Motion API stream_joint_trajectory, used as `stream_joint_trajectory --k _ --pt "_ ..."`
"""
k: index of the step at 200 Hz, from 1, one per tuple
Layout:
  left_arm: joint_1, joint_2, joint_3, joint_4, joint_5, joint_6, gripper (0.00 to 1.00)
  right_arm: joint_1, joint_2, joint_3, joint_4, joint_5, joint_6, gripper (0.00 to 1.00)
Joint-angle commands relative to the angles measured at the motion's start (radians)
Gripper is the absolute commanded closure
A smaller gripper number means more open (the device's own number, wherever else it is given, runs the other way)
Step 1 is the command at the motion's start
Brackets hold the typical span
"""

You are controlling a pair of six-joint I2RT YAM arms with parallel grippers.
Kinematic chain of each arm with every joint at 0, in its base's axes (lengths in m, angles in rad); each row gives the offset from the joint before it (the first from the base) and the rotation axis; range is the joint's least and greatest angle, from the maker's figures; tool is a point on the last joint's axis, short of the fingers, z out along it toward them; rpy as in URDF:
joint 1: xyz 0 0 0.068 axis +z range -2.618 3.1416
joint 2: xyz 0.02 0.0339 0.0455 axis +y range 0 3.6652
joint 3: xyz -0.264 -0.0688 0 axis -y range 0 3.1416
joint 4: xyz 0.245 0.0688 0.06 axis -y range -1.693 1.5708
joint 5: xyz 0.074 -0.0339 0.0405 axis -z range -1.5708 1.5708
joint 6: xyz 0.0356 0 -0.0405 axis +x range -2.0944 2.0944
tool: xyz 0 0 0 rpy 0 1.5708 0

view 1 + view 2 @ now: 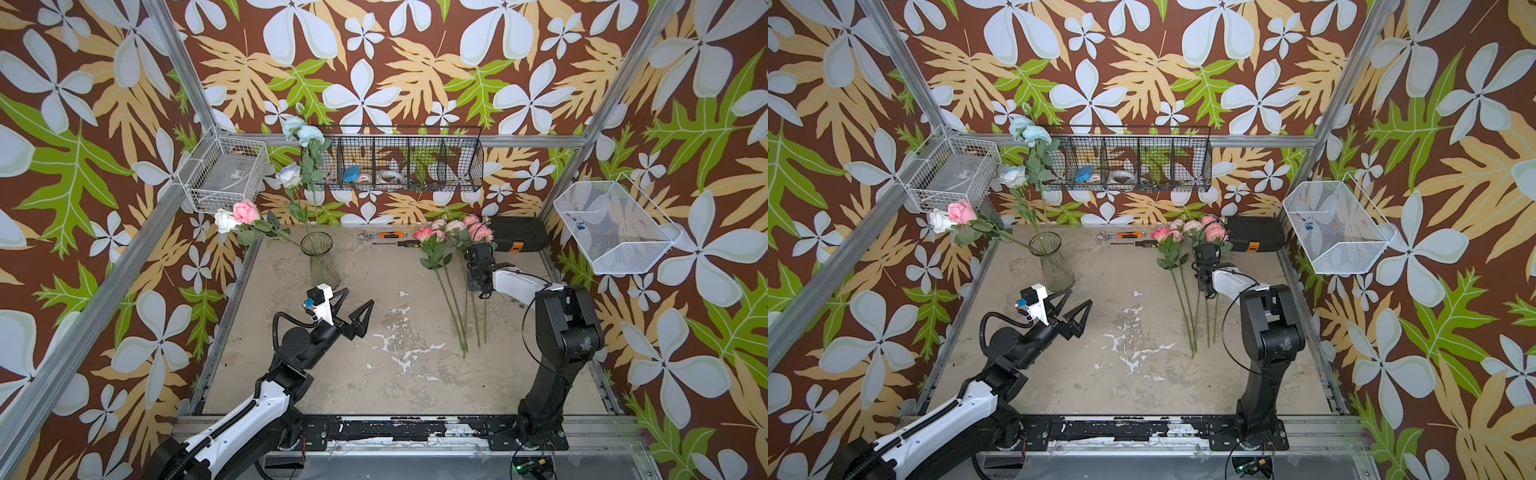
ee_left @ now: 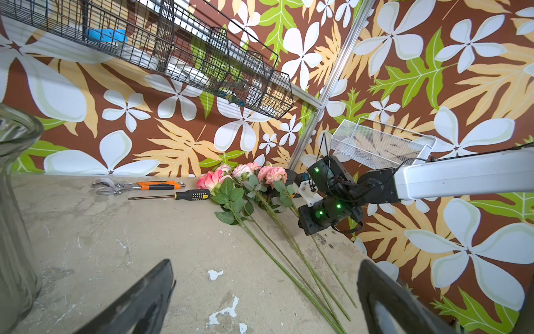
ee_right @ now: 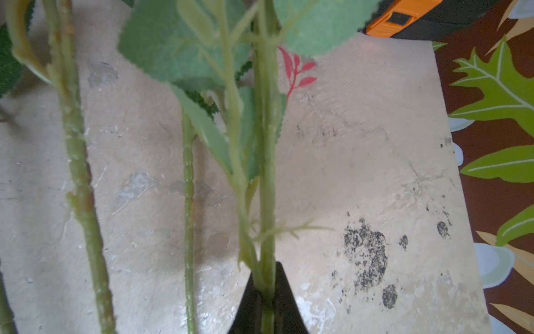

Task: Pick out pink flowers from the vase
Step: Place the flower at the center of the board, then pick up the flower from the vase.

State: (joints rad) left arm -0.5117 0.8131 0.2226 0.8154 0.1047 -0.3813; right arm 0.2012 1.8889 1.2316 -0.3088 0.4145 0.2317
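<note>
A black toolbox (image 1: 519, 232) sits just beyond the right gripper (image 1: 475, 284), a screwdriver (image 1: 399, 244) and wrench (image 1: 380, 235) farther to its left.

1. So the left arm (image 1: 266, 399) comes in low, wrist tipped up, left gripper (image 1: 358, 297) hanging midair, jaws spread wide.
2. The right arm (image 1: 557, 328) is stretched forward, right gripper (image 3: 266, 277) pointing down, jaws snug around a pink flower stem (image 3: 267, 173).
</note>
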Motion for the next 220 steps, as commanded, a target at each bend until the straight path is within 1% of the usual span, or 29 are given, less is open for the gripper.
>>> stream_joint_trajectory --k 1,12,23,43,54,71,91,98,109,124,135,143,148,165,183,199,213,220 --pt "-0.001 -0.002 0.001 0.009 -0.046 0.024 0.0 0.0 -0.018 0.008 0.0 -0.032 0.014 0.73" --pt "-0.001 -0.017 -0.005 0.008 -0.071 0.028 0.0 0.0 -0.046 0.005 0.001 -0.049 0.025 0.65" --pt "-0.001 -0.035 -0.011 0.005 -0.105 0.037 0.0 0.001 -0.084 0.006 -0.006 -0.056 0.036 0.61" --pt "-0.001 -0.07 -0.014 -0.021 -0.173 0.053 0.0 0.001 -0.186 -0.005 0.001 -0.099 0.067 0.6" --pt "-0.001 -0.084 -0.014 -0.032 -0.211 0.061 0.0 0.001 -0.275 -0.025 0.029 -0.136 0.093 0.59" --pt "-0.001 -0.087 -0.011 -0.043 -0.265 0.08 0.0 0.004 -0.44 -0.108 0.155 -0.257 0.117 0.57" --pt "0.0 -0.071 0.021 -0.09 -0.353 0.098 0.04 0.018 -0.636 -0.269 0.364 -0.379 0.157 0.47" --pt "0.0 -0.061 0.034 -0.107 -0.398 0.106 0.05 0.03 -0.688 -0.327 0.444 -0.409 0.174 0.47" --pt "0.001 -0.039 0.059 -0.125 -0.451 0.134 0.06 0.074 -0.747 -0.409 0.542 -0.416 0.198 0.44" --pt "0.001 -0.01 0.096 -0.145 -0.528 0.174 0.09 0.151 -0.77 -0.491 0.651 -0.424 0.182 0.44" --pt "0.006 0.011 0.111 -0.139 -0.581 0.202 0.12 0.196 -0.754 -0.505 0.669 -0.423 0.177 0.44" --pt "0.028 0.026 0.116 -0.124 -0.601 0.205 0.12 0.21 -0.739 -0.512 0.686 -0.443 0.176 0.44" --pt "0.052 0.033 0.119 -0.118 -0.594 0.197 0.12 0.216 -0.729 -0.518 0.701 -0.462 0.175 0.45" --pt "0.163 0.05 0.115 -0.081 -0.515 0.148 0.13 0.221 -0.724 -0.552 0.759 -0.492 0.184 0.45" --pt "0.234 0.076 0.094 0.004 -0.52 0.144 0.13 0.223 -0.745 -0.611 0.838 -0.517 0.201 0.45" --pt "0.279 0.103 0.066 0.098 -0.511 0.137 0.1 0.232 -0.765 -0.667 0.907 -0.535 0.207 0.45" --pt "0.295 0.155 0.038 0.223 -0.509 0.176 0.05 0.246 -0.774 -0.706 0.96 -0.534 0.2 0.45" --pt "0.299 0.186 0.039 0.255 -0.505 0.196 0.04 0.252 -0.776 -0.72 0.974 -0.534 0.198 0.45"
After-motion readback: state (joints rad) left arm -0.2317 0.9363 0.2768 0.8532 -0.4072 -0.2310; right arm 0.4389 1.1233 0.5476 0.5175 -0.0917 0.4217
